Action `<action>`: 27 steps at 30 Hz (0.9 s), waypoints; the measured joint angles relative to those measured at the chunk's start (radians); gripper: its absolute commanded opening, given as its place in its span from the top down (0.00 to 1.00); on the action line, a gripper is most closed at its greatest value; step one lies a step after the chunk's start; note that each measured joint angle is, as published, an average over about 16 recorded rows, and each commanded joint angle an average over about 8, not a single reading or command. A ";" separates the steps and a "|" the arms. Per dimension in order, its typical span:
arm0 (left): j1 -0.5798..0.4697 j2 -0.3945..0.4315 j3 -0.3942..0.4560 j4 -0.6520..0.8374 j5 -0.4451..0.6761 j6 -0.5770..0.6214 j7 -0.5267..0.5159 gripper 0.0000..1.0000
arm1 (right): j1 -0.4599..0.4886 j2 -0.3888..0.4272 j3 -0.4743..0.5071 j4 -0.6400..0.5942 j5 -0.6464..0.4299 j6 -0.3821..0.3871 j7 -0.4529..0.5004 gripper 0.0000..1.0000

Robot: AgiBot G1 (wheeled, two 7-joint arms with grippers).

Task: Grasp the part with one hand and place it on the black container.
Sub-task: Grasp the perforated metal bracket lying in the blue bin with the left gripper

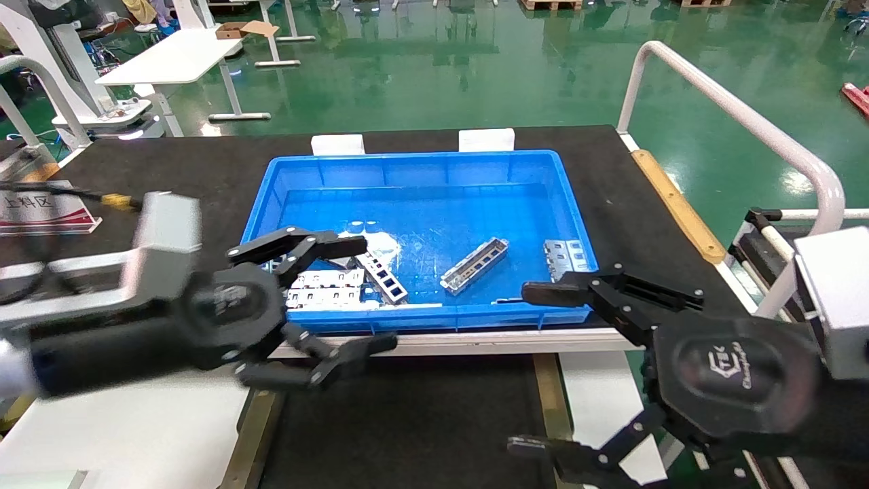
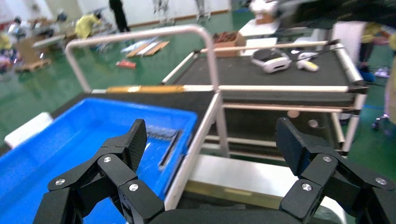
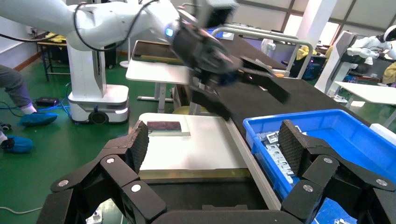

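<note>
Black-topped table point(image 1: 204, 170) carries blue bin point(image 1: 434, 319), red-white sign point(image 1: 41, 210)

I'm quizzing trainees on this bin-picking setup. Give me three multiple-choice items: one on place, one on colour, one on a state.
1. Where does the slotted metal part lie?
A. In the bin
B. On the black tray
C. In the left tool

2. What colour is the bin?
A. Red
B. Blue
C. Grey

3. How are both tools?
A. Shut on parts
B. Shut, empty
C. Open, empty

1 A: the part rests on the bin floor.
2 B: its walls are blue.
3 C: left tool and right tool hover spread, holding nothing.
</note>
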 measured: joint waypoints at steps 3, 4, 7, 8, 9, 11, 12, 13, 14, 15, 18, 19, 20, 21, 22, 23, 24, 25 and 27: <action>-0.050 0.064 0.034 0.079 0.062 -0.036 0.010 0.00 | 0.000 0.000 0.000 0.000 0.000 0.000 0.000 0.00; -0.068 0.088 0.046 0.110 0.083 -0.048 0.015 0.00 | 0.000 0.000 0.000 0.000 0.000 0.000 0.000 0.00; -0.124 0.163 0.080 0.215 0.144 -0.085 0.037 0.00 | 0.000 0.000 0.000 0.000 0.000 0.000 0.000 0.00; -0.143 0.189 0.091 0.254 0.163 -0.099 0.047 0.00 | 0.000 0.000 0.000 0.000 0.000 0.000 0.000 0.00; -0.162 0.216 0.101 0.294 0.182 -0.113 0.059 0.00 | 0.000 0.000 0.000 0.000 0.000 0.000 0.000 0.00; -0.198 0.271 0.119 0.375 0.216 -0.146 0.087 0.00 | 0.000 0.000 0.000 0.000 0.000 0.000 0.000 0.00; -0.216 0.299 0.127 0.418 0.233 -0.164 0.103 0.00 | 0.000 0.000 0.000 0.000 0.000 0.000 0.000 0.00; -0.232 0.327 0.135 0.460 0.248 -0.183 0.120 0.00 | 0.000 0.000 0.000 0.000 0.000 0.000 0.000 0.00; -0.249 0.354 0.141 0.502 0.263 -0.202 0.137 0.00 | 0.000 0.000 0.000 0.000 0.000 0.000 0.000 0.00; -0.265 0.381 0.148 0.544 0.277 -0.223 0.155 0.00 | 0.000 0.000 0.000 0.000 0.000 0.000 0.000 0.00; -0.306 0.454 0.164 0.661 0.310 -0.286 0.208 0.00 | 0.000 0.000 0.000 0.000 0.000 0.000 0.000 0.00; -0.317 0.475 0.169 0.695 0.318 -0.305 0.224 0.00 | 0.000 0.000 -0.001 0.000 0.000 0.000 0.000 0.00; -0.326 0.494 0.175 0.726 0.324 -0.323 0.239 0.00 | 0.000 0.000 -0.001 0.000 0.000 0.000 0.000 0.00; -0.335 0.512 0.180 0.754 0.329 -0.341 0.252 0.00 | 0.000 0.000 -0.001 0.000 0.000 0.000 0.000 0.00; -0.342 0.528 0.186 0.779 0.333 -0.357 0.265 0.00 | 0.000 0.000 -0.001 0.000 0.000 0.000 0.000 0.00; -0.347 0.542 0.192 0.801 0.336 -0.372 0.275 0.00 | 0.000 0.000 -0.001 0.000 0.000 0.000 0.000 0.00; -0.351 0.555 0.199 0.820 0.337 -0.387 0.284 0.00 | 0.000 0.000 -0.001 0.000 0.000 0.000 0.000 0.00; -0.355 0.565 0.206 0.835 0.337 -0.400 0.292 0.00 | 0.000 0.000 -0.001 0.000 0.000 0.000 0.000 0.00; -0.357 0.581 0.222 0.857 0.335 -0.423 0.301 0.00 | 0.000 0.000 -0.001 0.000 0.000 0.000 0.000 0.00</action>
